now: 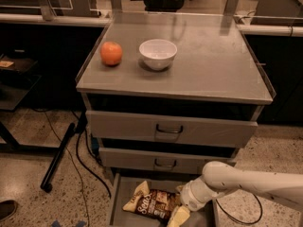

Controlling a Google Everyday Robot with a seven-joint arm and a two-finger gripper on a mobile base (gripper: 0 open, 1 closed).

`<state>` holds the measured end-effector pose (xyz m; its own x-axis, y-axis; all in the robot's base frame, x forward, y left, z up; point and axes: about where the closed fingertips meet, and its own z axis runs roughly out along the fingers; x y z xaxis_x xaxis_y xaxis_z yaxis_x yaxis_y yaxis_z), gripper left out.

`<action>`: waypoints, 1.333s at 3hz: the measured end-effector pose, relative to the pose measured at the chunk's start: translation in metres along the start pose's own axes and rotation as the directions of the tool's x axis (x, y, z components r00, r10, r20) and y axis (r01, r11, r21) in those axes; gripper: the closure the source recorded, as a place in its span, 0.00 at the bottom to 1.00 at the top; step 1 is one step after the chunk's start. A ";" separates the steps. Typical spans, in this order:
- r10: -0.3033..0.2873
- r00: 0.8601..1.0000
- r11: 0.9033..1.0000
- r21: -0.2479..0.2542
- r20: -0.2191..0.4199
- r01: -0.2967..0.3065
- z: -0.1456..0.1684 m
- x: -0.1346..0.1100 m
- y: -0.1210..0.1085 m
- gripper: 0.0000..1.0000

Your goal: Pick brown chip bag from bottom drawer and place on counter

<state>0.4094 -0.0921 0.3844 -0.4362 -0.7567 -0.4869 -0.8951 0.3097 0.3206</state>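
Note:
The brown chip bag [151, 203] lies flat in the open bottom drawer [118, 197], dark in the middle with tan-yellow ends. My white arm reaches in from the right, and the gripper [179, 214] sits at the bag's right end, low in the drawer and partly cut off by the frame's lower edge. The counter [213, 65] is the grey metal top of the cabinet above.
An orange fruit [111, 53] and a white bowl [157, 54] stand on the counter's left half. Two shut upper drawers with dark loop handles [169, 129] sit above the open one. Cables and a black stand leg [57, 157] lie on the floor to the left.

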 end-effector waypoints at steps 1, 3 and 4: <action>0.012 1.000 0.999 -0.039 -0.002 -0.012 0.067 0.014 -0.026 0.00; -0.010 1.000 1.000 0.003 0.022 0.010 0.091 0.019 -0.031 0.00; 0.012 0.998 0.996 0.086 0.066 -0.018 0.110 0.024 -0.077 0.00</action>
<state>0.4578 -0.0706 0.2583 -0.4520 -0.7136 -0.5353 -0.8919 0.3713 0.2582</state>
